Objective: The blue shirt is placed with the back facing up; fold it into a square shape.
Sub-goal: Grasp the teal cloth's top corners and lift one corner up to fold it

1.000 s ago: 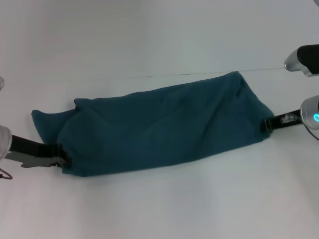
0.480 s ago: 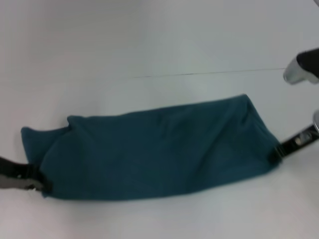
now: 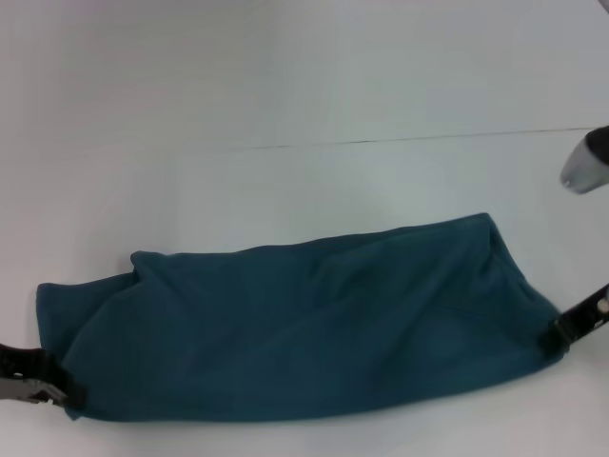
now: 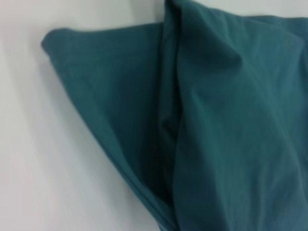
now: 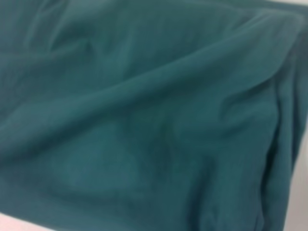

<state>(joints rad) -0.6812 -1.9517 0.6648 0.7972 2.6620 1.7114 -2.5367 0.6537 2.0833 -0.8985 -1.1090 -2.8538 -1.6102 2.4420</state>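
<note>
Since a second ago, shirt (image 3: 304,328) has come toward the robot, lower in the head view; both grippers have gone with it, now at the near corners of the view.

Count: one shirt, two grippers, one table (image 3: 285,86).

Shirt: one long teal band, folded lengthwise, plain side up. Long axis runs left to right across the table, right end tilted a little farther from the robot than the left. Lies on the near part of the table, with a thin dark line on the table beyond it. A looser flap sticks out at the left end, with a fold ridge beside it in the left wrist view.

Left gripper (image 3: 59,393): at the shirt's near left corner, fingers pinched on the cloth edge. Right gripper (image 3: 561,331): at the near right corner, fingers nearly shut but opening at the edge. Shirt spans between the two.

Right wrist view: filled with rumpled cloth.
</note>
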